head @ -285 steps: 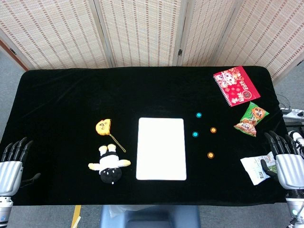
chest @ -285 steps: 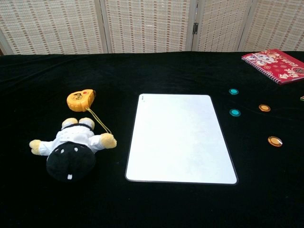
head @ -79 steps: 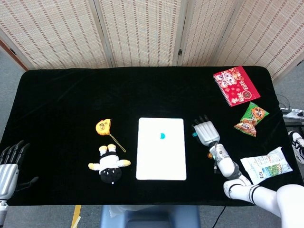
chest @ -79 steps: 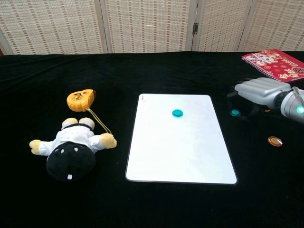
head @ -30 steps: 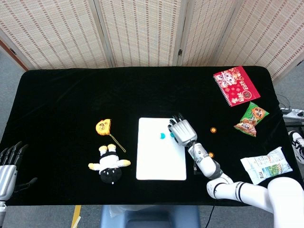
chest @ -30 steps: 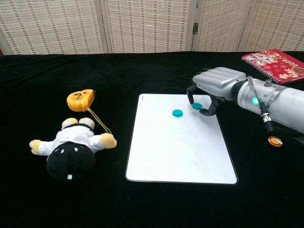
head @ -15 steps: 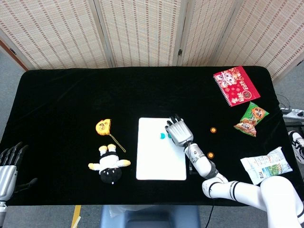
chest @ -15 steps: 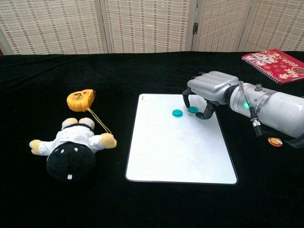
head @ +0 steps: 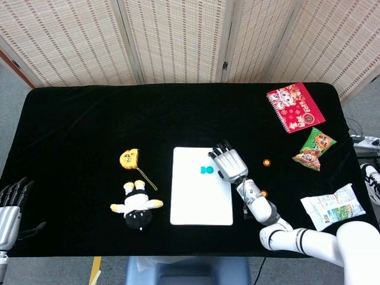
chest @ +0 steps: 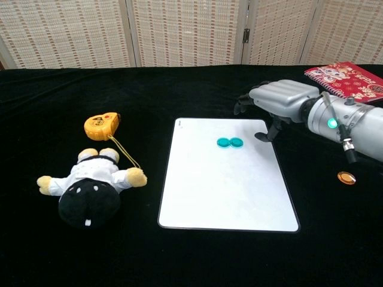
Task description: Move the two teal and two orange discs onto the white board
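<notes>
Both teal discs (chest: 230, 142) lay touching on the white board (chest: 227, 197): half done. Right hand (chest: 276, 100) hovered spread and empty at the board's far right corner. Two orange discs (head: 266, 161) remained on the cloth, one apparently half-hidden behind the forearm. Left hand (head: 10, 205) idle, fingers apart.
</notes>
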